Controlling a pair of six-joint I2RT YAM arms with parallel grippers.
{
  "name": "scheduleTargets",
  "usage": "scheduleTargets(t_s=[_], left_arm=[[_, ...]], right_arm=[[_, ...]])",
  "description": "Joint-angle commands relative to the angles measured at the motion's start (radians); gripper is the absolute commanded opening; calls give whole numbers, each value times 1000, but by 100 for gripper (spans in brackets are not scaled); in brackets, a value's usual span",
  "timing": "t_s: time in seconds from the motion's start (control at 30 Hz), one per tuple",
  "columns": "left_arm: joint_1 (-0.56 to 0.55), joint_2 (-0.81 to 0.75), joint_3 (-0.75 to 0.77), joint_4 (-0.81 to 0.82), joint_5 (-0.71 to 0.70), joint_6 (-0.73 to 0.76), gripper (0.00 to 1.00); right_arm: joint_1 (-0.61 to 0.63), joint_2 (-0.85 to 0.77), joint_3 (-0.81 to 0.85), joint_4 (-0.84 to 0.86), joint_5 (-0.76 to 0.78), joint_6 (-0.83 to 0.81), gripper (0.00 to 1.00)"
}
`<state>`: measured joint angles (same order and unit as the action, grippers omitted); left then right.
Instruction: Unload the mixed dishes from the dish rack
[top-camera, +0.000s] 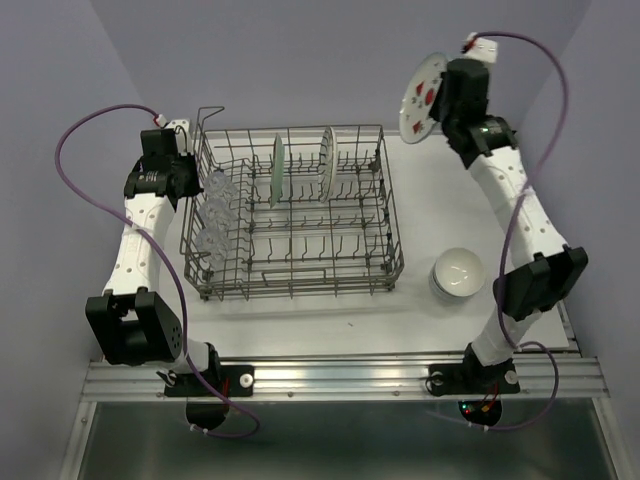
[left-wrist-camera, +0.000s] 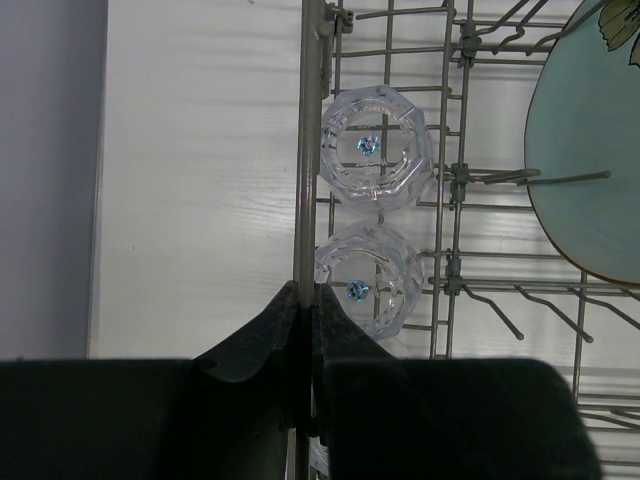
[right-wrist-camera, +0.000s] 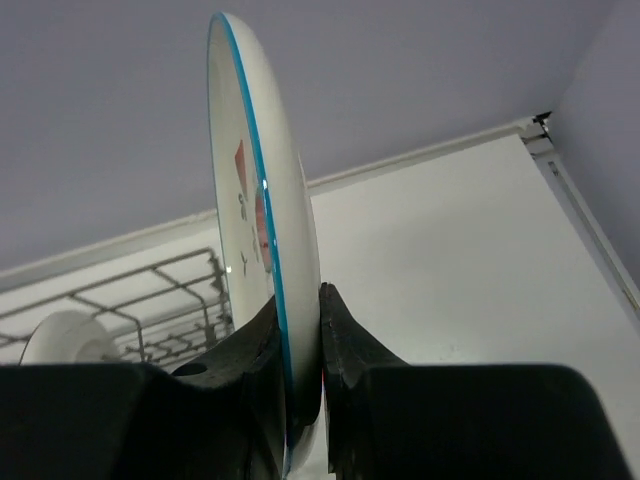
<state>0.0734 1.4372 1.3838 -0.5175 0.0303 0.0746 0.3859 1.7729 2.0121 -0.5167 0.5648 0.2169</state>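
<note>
White table (top-camera: 420, 315) fills the room, with purple walls around. Nearest, on the right, sits a stack of white bowls (top-camera: 457, 272). Left of it stands the dish rack (top-camera: 300, 285), with clear glasses (left-wrist-camera: 375, 145) and a green plate (top-camera: 277, 170) inside. The left gripper (left-wrist-camera: 303, 300) is pinched shut on the rack's left side wire. Farthest back, the right gripper (right-wrist-camera: 300, 325) squeezes the white plate with red shapes (right-wrist-camera: 262, 200) by its rim, up in the air past the rack's far right corner. It stands on edge, so I think it must tip flat to go down.

Rack (top-camera: 300, 291) holds glasses (top-camera: 214, 216), two plates (top-camera: 277, 170); bowls (top-camera: 458, 272) beside; red-patterned plate (top-camera: 422, 98) aloft.
</note>
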Motion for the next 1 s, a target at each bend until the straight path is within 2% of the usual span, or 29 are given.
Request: scheduleTargets(t_s=[0.0, 0.07, 0.1, 0.2, 0.37, 0.73, 0.97], left_arm=[[3, 11, 20, 40, -12, 13, 0], [3, 14, 21, 40, -10, 8, 0], [2, 14, 21, 40, -12, 10, 0], [3, 19, 23, 37, -20, 8, 0], [3, 22, 26, 37, -18, 4, 0], [3, 48, 34, 31, -7, -1, 0], [3, 51, 41, 30, -4, -7, 0]], right_arm=[[-281, -156, -82, 87, -298, 208, 1], [-378, -176, -131, 93, -408, 237, 1], [-471, -184, -200, 107, -469, 260, 1], [-594, -199, -300, 174, -752, 309, 1], [-754, -138, -513, 369, -1054, 364, 1], [-763, -4, -705, 746, -1287, 289, 1], [-754, 109, -714, 779, -1320, 277, 1]])
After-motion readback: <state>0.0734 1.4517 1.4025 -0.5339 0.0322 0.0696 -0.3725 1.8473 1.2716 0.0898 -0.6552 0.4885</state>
